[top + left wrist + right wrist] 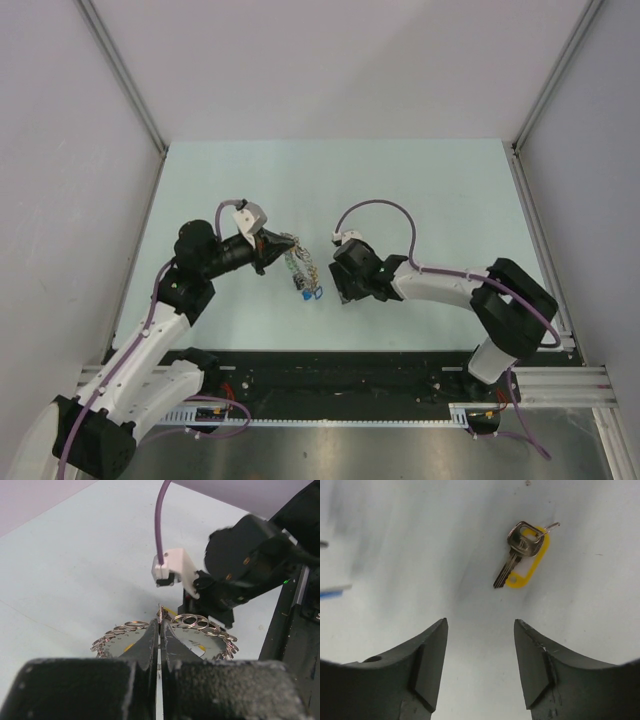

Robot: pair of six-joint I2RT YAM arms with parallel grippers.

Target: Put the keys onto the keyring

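1. Top view: the left gripper [273, 250] is pinched tight on the keyring [297, 264]. A blue key tag [307, 293] hangs at the ring's near end. I cannot tell if the ring touches the table [420, 190]. The right gripper [345, 287] points down at the table, just beside the ring. The two arms could bump if one swings.
2. Left wrist view: the fingers [147, 647] squeeze only the ring's thin edge. I think the ring could twist or slip out if it gets pushed.
3. Right wrist view: the jaws stand wide apart, holding nothing. A yellow-tagged key [522, 555] lies flat on the table, ahead of them. Flat keys are hard to pick up. The fingers may scrape the table or knock the key away.
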